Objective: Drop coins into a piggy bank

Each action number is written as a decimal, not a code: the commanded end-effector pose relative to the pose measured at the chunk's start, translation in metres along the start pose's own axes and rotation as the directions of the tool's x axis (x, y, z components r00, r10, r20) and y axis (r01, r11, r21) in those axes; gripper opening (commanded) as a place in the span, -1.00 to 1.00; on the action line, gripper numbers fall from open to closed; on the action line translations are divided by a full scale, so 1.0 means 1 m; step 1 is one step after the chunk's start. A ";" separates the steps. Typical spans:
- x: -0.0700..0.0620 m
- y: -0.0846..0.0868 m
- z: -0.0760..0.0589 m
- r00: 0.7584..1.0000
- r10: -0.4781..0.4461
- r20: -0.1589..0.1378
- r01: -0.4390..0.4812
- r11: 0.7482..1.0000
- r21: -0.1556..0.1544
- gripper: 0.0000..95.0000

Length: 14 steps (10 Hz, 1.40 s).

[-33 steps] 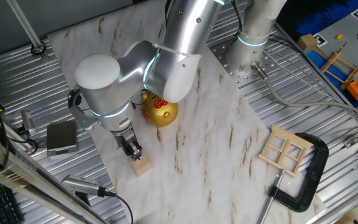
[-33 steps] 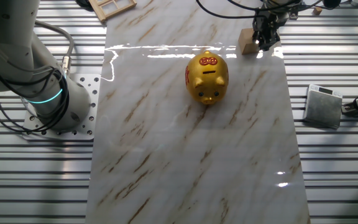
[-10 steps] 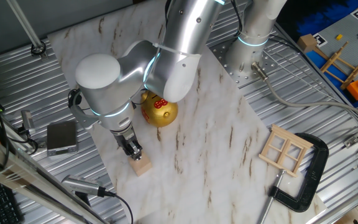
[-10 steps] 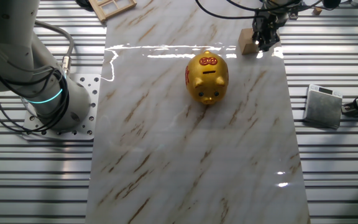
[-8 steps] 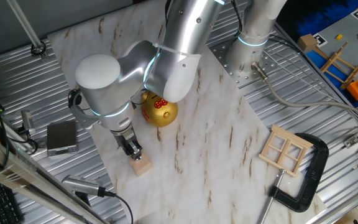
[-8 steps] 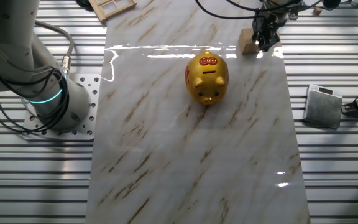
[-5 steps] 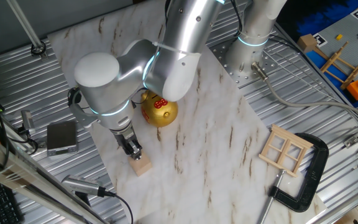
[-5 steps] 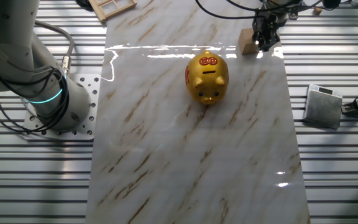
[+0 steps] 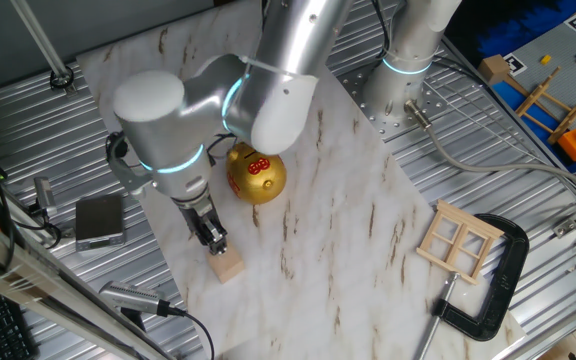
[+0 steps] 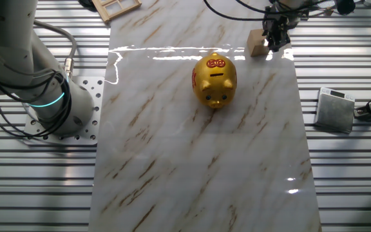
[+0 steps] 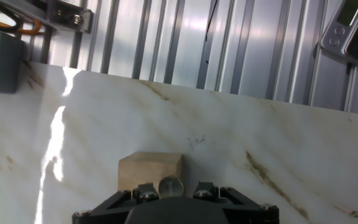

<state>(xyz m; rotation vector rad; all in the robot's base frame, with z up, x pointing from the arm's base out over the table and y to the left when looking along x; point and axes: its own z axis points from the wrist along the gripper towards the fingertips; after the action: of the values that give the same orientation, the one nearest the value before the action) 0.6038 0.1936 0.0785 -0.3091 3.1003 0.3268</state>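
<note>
The counter (image 9: 348,230) is a ribbed metal surface carrying a glossy white marble-pattern slab (image 10: 192,161) with brown veins. The arm (image 9: 258,90) is a smooth silver body with rounded joints and glowing teal rings; it bends over the slab's left side in one fixed view, wrist pointing steeply down.

The piggy bank (image 10: 215,80) is a shiny gold, rounded pig shape with small ears and red markings on its back. It stands upright near the slab's middle, well apart from the end effector.

A pale wooden cube (image 11: 149,174), matte with square edges, rests on the slab near its edge. In one fixed view it lies just below the fingertips (image 9: 218,245).

The end effector (image 11: 171,186) is black and points down just beside the cube. In the hand view a small flat grey round coin (image 11: 170,185) sits between its two fingers, at the cube's right front edge; the fingers are closed on it.

A flat grey square block (image 10: 335,109) lies on the ribbed metal beside the slab.
</note>
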 end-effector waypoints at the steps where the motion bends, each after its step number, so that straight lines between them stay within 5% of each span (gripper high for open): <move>1: -0.002 0.002 -0.001 1.000 -0.006 0.006 0.006 1.000 -0.023 -0.20; 3: -0.001 0.002 -0.003 1.000 -0.005 0.016 0.006 0.998 -0.058 -0.20; 4: -0.002 0.002 -0.002 1.000 -0.011 0.027 0.014 0.994 -0.105 -0.20; 8: -0.005 0.001 -0.002 0.999 -0.013 0.052 0.022 0.986 -0.165 -0.20; 14: -0.006 -0.006 0.003 0.997 -0.028 0.065 0.040 0.981 -0.190 -0.20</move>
<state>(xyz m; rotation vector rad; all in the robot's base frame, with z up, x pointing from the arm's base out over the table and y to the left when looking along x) 0.6109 0.1895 0.0744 -0.3441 3.0043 0.6230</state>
